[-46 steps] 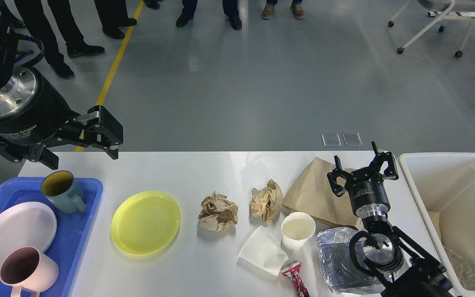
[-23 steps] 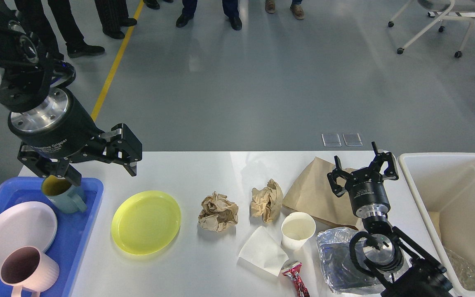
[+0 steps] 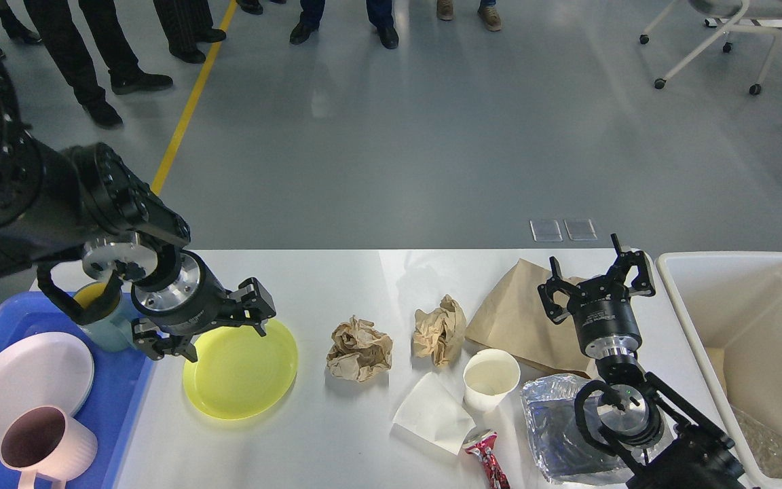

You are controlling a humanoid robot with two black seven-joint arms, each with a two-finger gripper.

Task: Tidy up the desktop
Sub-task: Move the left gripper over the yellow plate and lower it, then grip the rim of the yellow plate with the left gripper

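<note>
My left tool [image 3: 220, 333] hangs low over the far-left rim of the yellow plate [image 3: 245, 370], its fingers spread apart and holding nothing. I judge it is lined up to take that plate, but no grip is made yet. My right tool [image 3: 598, 280] points level and forward over the brown paper bag [image 3: 513, 319], fingers wide apart and empty too.

Some of the tidying looks done. The blue tray [image 3: 129, 380] at the left edge of the white tabletop [image 3: 337, 285] already carries a pale plate [image 3: 24, 384], a pink mug [image 3: 45, 445] and a grey-blue mug [image 3: 109, 329]. The cream bin [image 3: 710, 319] at the right has some crumpled wrapping [image 3: 768, 445] at its bottom.

Much is left on the tabletop, by my reading: the yellow plate, two balls of crumpled brown paper [image 3: 359, 348] [image 3: 438, 331], the flat paper bag, a white paper cup [image 3: 490, 379], a white napkin [image 3: 432, 414], a red snack wrapper [image 3: 489, 462] and a foil tray [image 3: 557, 428] partly behind my right arm. I would guess the dish goes to the tray and the rubbish to the bin, so the job is nearer its start than its end
</note>
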